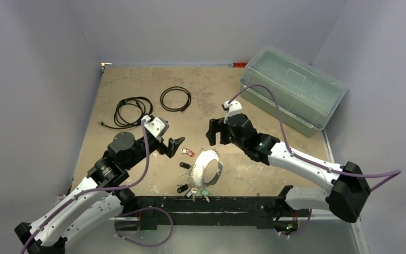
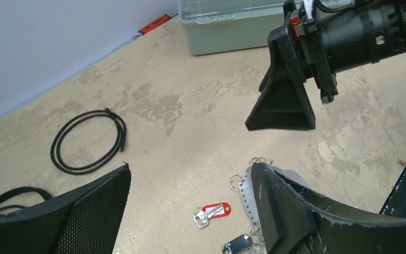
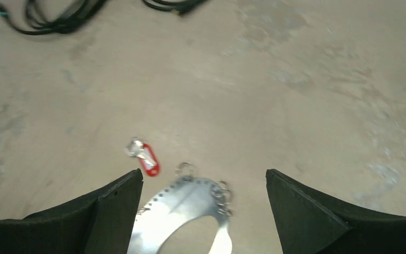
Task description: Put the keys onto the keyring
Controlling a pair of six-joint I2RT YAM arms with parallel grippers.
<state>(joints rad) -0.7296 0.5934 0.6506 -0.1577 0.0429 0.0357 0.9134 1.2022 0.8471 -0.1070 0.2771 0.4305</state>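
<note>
Clearly, with both arms' jaws apart, the small red-headed metal key [image 3: 148, 160] lies nearest the left jaws, near the pale silvery oval keyring [image 3: 182, 201].

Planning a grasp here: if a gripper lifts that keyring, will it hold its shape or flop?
Probably springy, not floppy: the keyring looks like a thin metal band holding an open loop. Squeezed, it may flex. The small rings on its edge would likely dangle.
</note>
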